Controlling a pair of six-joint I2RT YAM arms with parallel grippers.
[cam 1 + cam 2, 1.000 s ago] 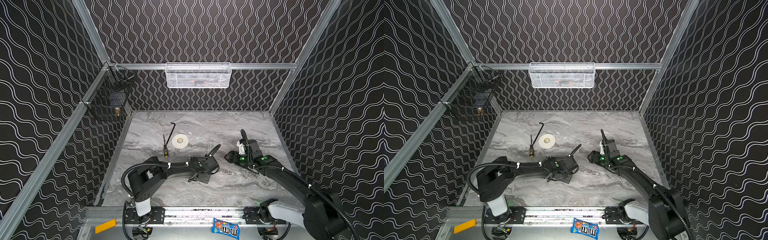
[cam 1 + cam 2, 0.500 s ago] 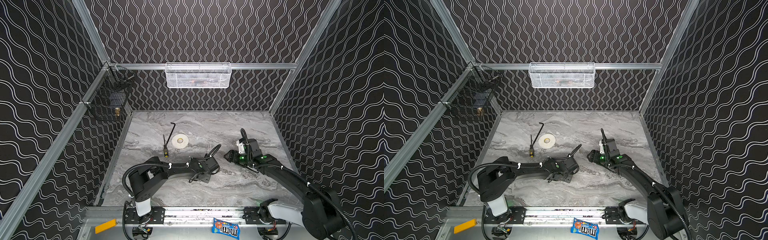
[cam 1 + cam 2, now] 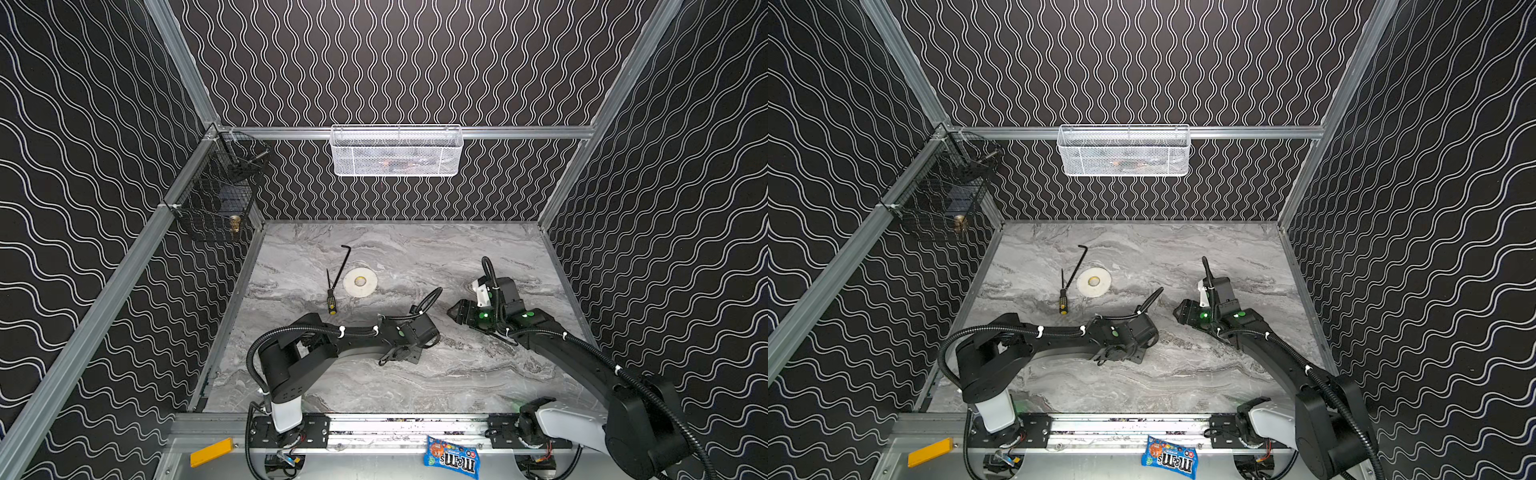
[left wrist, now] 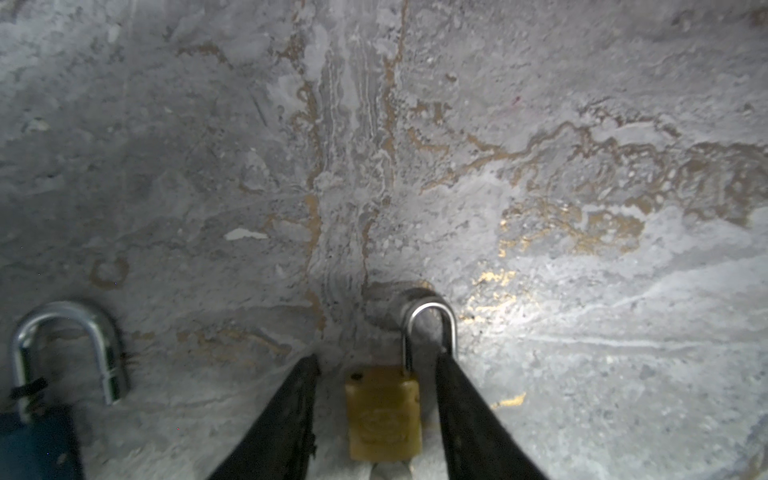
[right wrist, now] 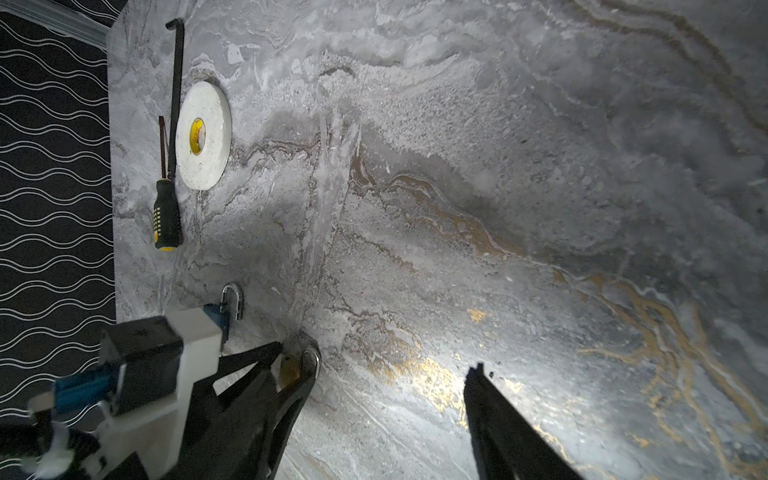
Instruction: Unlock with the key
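Observation:
In the left wrist view a small brass padlock (image 4: 382, 411) lies on the marble table (image 4: 415, 166) between the fingers of my left gripper (image 4: 376, 359). The jaws stand open with a gap on each side of the padlock's body. One leg of its silver shackle (image 4: 430, 320) is out of the body. A blue padlock (image 4: 33, 444) lies beside it. I cannot make out the key. My right gripper (image 5: 386, 374) is open with nothing between its fingers, and it faces the left gripper (image 5: 286, 386) and the brass padlock (image 5: 287, 368). In both top views my left arm (image 3: 399, 336) covers the padlocks.
A black-and-yellow screwdriver (image 3: 331, 301), a black hex key (image 3: 343, 266) and a white tape roll (image 3: 360, 282) lie behind the left arm. A white mesh basket (image 3: 397, 151) hangs on the back wall and a black wire basket (image 3: 216, 199) on the left wall.
My left gripper's jaws have spread apart around the brass padlock. Both arms have stayed nearly where they were.

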